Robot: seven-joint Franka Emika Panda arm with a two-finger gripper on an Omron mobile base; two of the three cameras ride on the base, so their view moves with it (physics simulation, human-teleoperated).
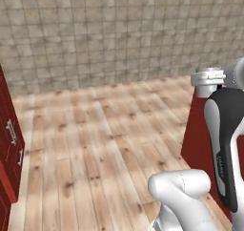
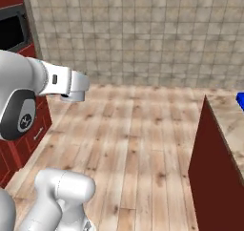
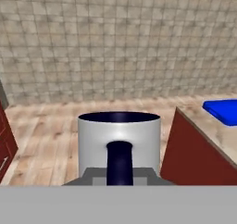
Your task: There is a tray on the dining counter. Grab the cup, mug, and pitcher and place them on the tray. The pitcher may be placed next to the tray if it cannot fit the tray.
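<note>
The mug (image 3: 119,144) sits dead centre in the hand view, grey wall, dark handle facing the camera and a dark inside with nothing visible in it, and the gripper (image 3: 119,180) looks pinched nearly shut on it, carried up over the wooden floor (image 3: 51,126). Out at about 3 o'clock is the dining counter (image 3: 210,133) with a corner of the blue tray (image 3: 224,109) on top; can't see what's in the tray.

Grey mug (image 3: 119,142) with dark handle, bright blue tray (image 3: 224,110), veined beige counter (image 2: 230,121) on red base, brown plank floor (image 1: 95,144).
</note>
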